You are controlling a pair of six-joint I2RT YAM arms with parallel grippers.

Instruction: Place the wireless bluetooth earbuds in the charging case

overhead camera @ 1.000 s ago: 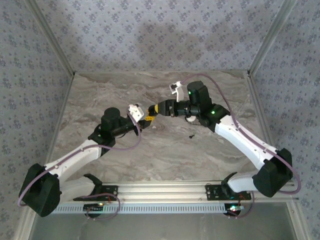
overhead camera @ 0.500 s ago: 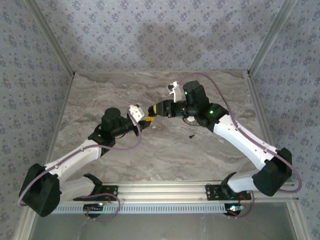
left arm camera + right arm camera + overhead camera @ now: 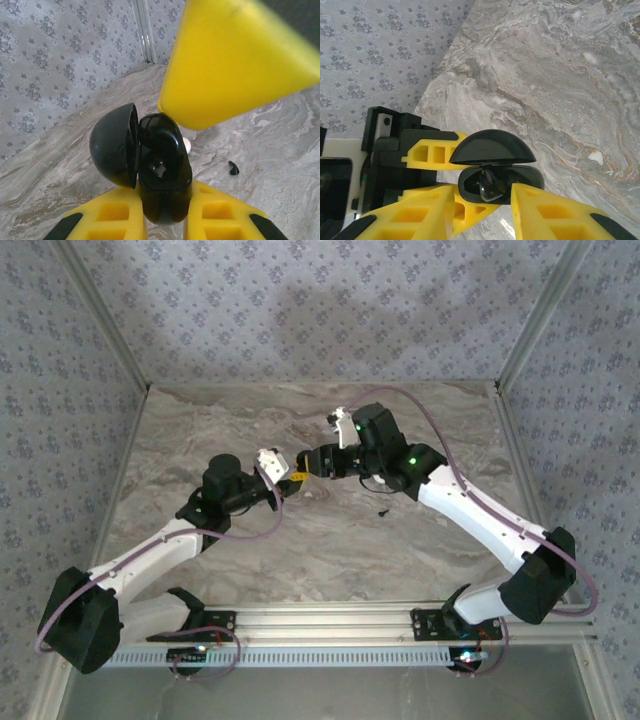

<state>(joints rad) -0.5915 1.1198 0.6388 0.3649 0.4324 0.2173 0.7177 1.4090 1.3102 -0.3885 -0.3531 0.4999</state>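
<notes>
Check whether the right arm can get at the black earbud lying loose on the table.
Probably yes: the black earbud lies uncovered on the table near the right gripper, which must first leave the case.

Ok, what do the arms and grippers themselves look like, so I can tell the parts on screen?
The left arm and right arm match: white links, black joint housings, and a mauve cable looped alongside each. The left gripper and right gripper both carry yellow wedge-shaped fingers with square hollow pockets. A green light glows near the right wrist.
</notes>
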